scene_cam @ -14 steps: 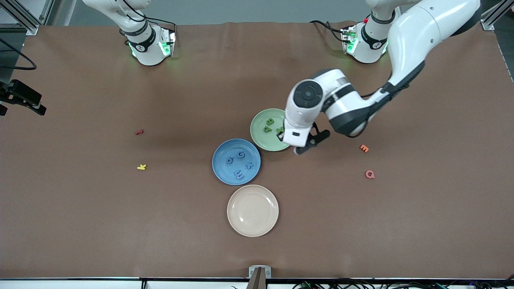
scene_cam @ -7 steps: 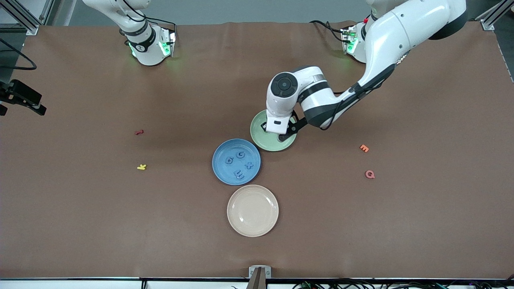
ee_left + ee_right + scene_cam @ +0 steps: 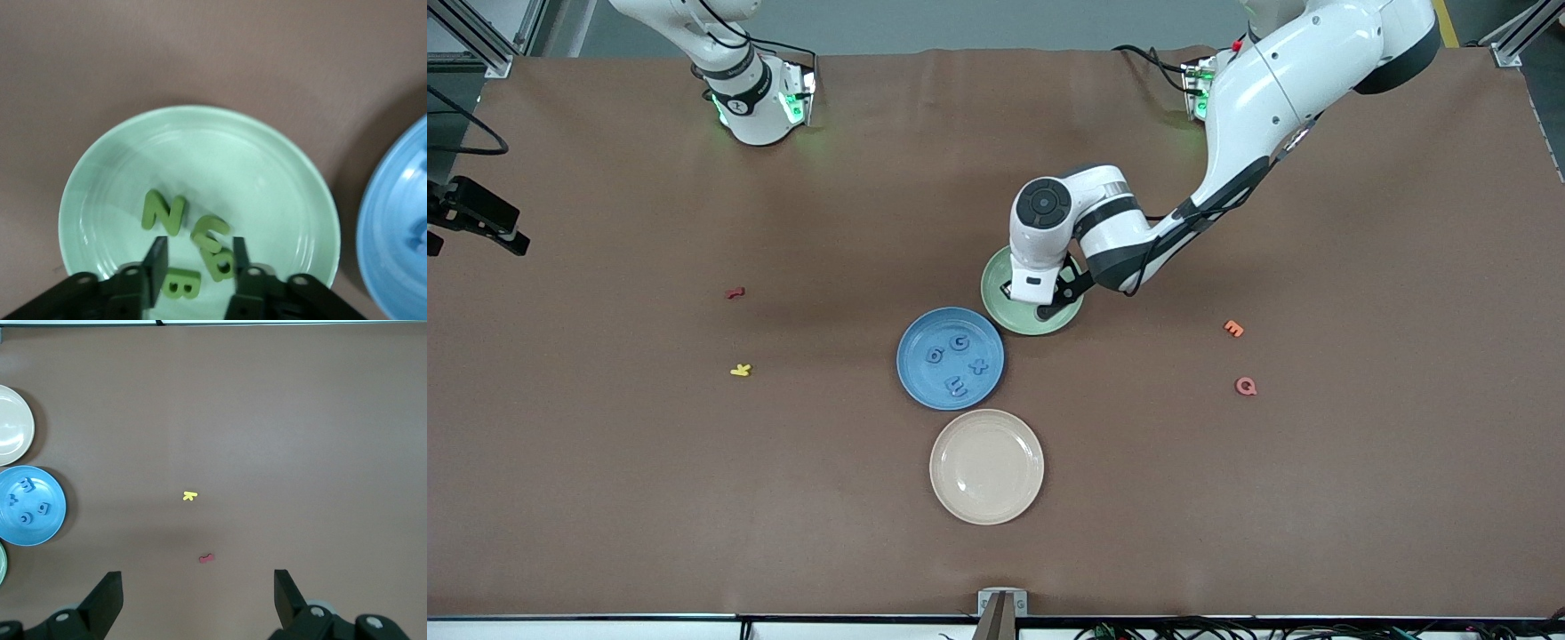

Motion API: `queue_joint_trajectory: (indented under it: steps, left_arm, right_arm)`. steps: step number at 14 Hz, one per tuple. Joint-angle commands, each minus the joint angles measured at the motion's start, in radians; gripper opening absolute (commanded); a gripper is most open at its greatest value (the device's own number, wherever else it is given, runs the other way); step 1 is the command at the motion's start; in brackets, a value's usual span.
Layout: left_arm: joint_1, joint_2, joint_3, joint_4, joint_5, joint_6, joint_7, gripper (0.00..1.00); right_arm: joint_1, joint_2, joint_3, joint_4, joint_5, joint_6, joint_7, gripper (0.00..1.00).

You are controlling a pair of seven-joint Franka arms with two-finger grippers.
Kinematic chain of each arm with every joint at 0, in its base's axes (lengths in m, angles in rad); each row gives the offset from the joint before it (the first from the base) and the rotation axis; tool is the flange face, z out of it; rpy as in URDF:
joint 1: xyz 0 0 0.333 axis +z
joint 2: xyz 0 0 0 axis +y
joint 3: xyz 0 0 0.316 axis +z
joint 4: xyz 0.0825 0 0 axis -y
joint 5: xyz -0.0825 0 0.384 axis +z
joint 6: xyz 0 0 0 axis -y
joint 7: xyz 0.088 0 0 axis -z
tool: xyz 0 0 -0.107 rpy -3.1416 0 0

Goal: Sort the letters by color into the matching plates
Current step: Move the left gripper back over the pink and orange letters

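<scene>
The pale green plate [image 3: 253, 167] holds four green letters: an N [image 3: 163, 212], a B [image 3: 181, 283], and two more, one [image 3: 210, 233] lying partly on the other [image 3: 221, 265]. My left gripper [image 3: 199, 244] hangs low over this plate [image 3: 1000, 298], open, its fingers apart above the letters and gripping none. The blue plate [image 3: 914, 364], just nearer the camera, carries four blue letters [image 3: 959, 342]. My right gripper [image 3: 197, 600] is open and empty, high over bare table at the right arm's end.
A cream plate [image 3: 986, 466] sits nearer the camera than the blue one. Red [image 3: 735, 292] and yellow [image 3: 740, 370] letters lie toward the right arm's end. Orange [image 3: 1233, 328] and pink [image 3: 1246, 386] letters lie toward the left arm's end.
My left gripper moved from the green plate's edge to over its middle, and its fingers parted. A fourth green letter now lies in that plate. The right arm has not moved.
</scene>
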Motion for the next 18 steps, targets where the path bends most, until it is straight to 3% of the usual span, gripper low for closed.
queue_joint_trajectory:
  steps: [1,2,9,13,18]
  left_arm:
    - [-0.011,-0.005,0.024,0.04,0.018,0.002,0.008,0.81]
    - [-0.009,-0.006,0.026,0.055,0.018,0.002,0.011,1.0]
    - [0.089,-0.031,0.029,0.199,0.015,-0.019,0.298,1.0]
    - [0.109,-0.031,0.102,0.256,0.013,-0.027,0.496,1.0]
    - [0.118,-0.039,0.122,0.336,0.012,-0.16,0.658,1.0]
  right_arm:
    - [-0.015,0.003,0.015,0.017,-0.014,-0.009,-0.007,1.0]
    - [-0.015,0.003,0.015,0.017,-0.014,-0.009,-0.007,1.0]
    - [-0.016,0.002,0.015,0.018,-0.016,-0.009,-0.005,1.0]
    - [-0.017,0.002,0.015,0.018,-0.016,-0.009,-0.005,1.0]
    - [-0.017,0.002,0.015,0.018,-0.016,-0.009,-0.004,1.0]
